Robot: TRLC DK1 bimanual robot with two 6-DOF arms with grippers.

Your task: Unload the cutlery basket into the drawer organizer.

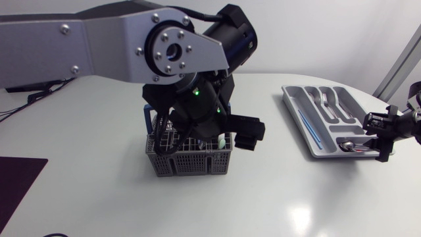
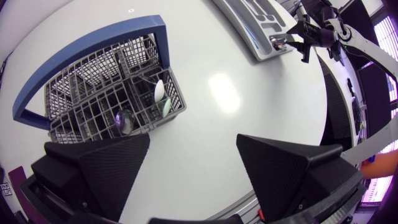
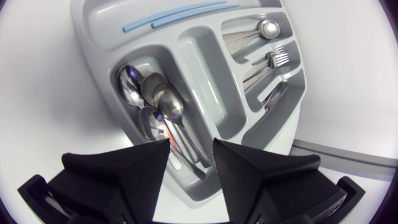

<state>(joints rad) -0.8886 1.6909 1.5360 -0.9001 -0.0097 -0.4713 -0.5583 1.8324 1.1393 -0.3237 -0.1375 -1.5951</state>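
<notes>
**A:** Left side?

**B:** Left gripper (image 2: 193,142) is spread wide and holds nothing. It hangs over the cutlery basket (image 2: 74,87), which sits ahead of it, partly behind one finger.

**A:** Anything in the basket?

**B:** A pale utensil (image 2: 160,92) in a corner cell, and a shiny spoon bowl (image 2: 122,121) in a cell nearby. The grid hides the rest.

**A:** Right side?

**B:** Right gripper (image 3: 191,144) is over one end of the drawer organizer (image 3: 93,62), fingers a narrow gap apart and gripping nothing. Spoons (image 3: 155,102) lie in the compartment below it, with their handles running under the gap.

**A:** Other compartments?

**B:** Forks (image 3: 280,59) in one, a small spoon (image 3: 267,28) in the next, and two blue sticks (image 3: 174,17) in the long slot. The organizer is on the table (image 1: 263,197), well apart from the basket, on the right arm's side.
</notes>
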